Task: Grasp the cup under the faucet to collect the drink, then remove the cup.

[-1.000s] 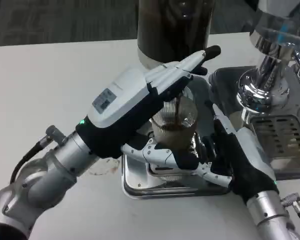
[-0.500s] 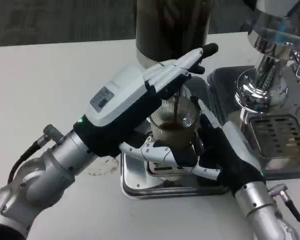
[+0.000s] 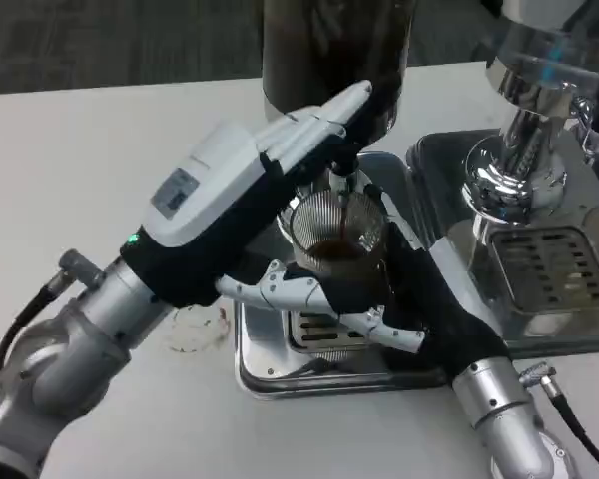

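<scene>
- Two hands work at the dispenser: the left hand [image 3: 242, 190] reaches over toward the faucet [image 3: 341, 172], its white fingers [image 3: 314, 125] stretched against the dark drink tank [image 3: 329, 50]; whether they press a lever I cannot tell, and nothing is visibly enclosed in them.
- The right hand [image 3: 379, 289] wraps the ribbed clear cup [image 3: 337, 235] from the side and below, fingers closed round its lower body, holding it under the spout.
- The cup stands over the steel drip tray [image 3: 270, 359], directly below the faucet, with dark drink pooled in its lower part.
- Over the last second the whole scene has slid in the picture, so the camera has moved; that accounts for much of the apparent shift of tank, tray and the chrome machine [image 3: 524, 170] at right.
- Beyond that shift, the right hand has moved a little nearer the cup than a second ago, its fingers no more closed than before; the left hand keeps its reach toward the faucet.
- The thin dark stream seen half a second ago can still be seen now; the pour goes on.
- My reading: collection is under way or near its end, and removal of the cup is not yet done.
- Lifting the cup out will call for a level, slow withdrawal so the drink does not slop onto the tray.
</scene>
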`<state>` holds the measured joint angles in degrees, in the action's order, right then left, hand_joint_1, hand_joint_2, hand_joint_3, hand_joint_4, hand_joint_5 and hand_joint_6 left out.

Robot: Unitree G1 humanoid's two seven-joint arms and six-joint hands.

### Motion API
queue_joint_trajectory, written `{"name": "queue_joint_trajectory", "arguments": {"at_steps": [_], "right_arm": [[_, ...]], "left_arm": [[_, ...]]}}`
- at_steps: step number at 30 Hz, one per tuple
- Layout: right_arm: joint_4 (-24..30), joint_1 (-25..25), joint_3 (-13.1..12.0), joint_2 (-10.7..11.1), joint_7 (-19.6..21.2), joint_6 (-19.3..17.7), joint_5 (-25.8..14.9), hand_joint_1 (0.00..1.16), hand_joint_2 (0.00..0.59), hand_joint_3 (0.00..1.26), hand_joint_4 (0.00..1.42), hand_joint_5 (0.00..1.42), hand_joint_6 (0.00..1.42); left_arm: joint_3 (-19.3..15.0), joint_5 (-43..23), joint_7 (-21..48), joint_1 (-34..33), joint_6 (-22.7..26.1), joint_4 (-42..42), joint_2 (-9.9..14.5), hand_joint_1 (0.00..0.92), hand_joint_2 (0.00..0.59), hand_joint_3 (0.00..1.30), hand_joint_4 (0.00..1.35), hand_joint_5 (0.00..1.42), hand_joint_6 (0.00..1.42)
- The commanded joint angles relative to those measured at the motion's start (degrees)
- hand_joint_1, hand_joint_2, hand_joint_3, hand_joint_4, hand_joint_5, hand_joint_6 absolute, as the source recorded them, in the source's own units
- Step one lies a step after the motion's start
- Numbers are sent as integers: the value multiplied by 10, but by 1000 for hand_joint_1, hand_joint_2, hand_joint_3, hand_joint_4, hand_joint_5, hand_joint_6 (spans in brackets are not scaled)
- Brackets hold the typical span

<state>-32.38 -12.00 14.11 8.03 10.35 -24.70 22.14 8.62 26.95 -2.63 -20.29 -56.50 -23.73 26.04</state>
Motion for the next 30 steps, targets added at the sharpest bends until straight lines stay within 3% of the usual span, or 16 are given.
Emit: {"name": "queue_joint_trajectory", "arguments": {"at_steps": [1, 9, 16, 23, 30], "right_arm": [[-11, -2, -2, -2, 0, -9, -3, 577, 199, 0, 0, 0, 109], [-11, -2, -5, -2, -1, -13, -5, 581, 200, 0, 0, 0, 112], [-10, -1, -10, -9, -8, -16, -19, 591, 197, 0, 0, 0, 112], [-13, -6, -8, -11, -16, -5, -22, 624, 188, 0, 0, 0, 113], [-31, -16, -10, -12, -30, 1, -29, 657, 178, 0, 0, 0, 113]], "left_arm": [[-36, -15, -29, 8, -1, 16, -3, 0, 85, 0, 0, 179, 131], [-82, -42, -50, 22, -4, 47, -8, 0, 98, 0, 0, 144, 112], [-139, -7, -97, 68, -10, 74, -5, 0, 115, 1, 0, 139, 107], [-165, -4, -112, 137, 7, 35, 4, 0, 136, 4, 0, 139, 106], [-166, -9, -116, 184, 37, -14, 8, 0, 142, 5, 0, 139, 106]]}}
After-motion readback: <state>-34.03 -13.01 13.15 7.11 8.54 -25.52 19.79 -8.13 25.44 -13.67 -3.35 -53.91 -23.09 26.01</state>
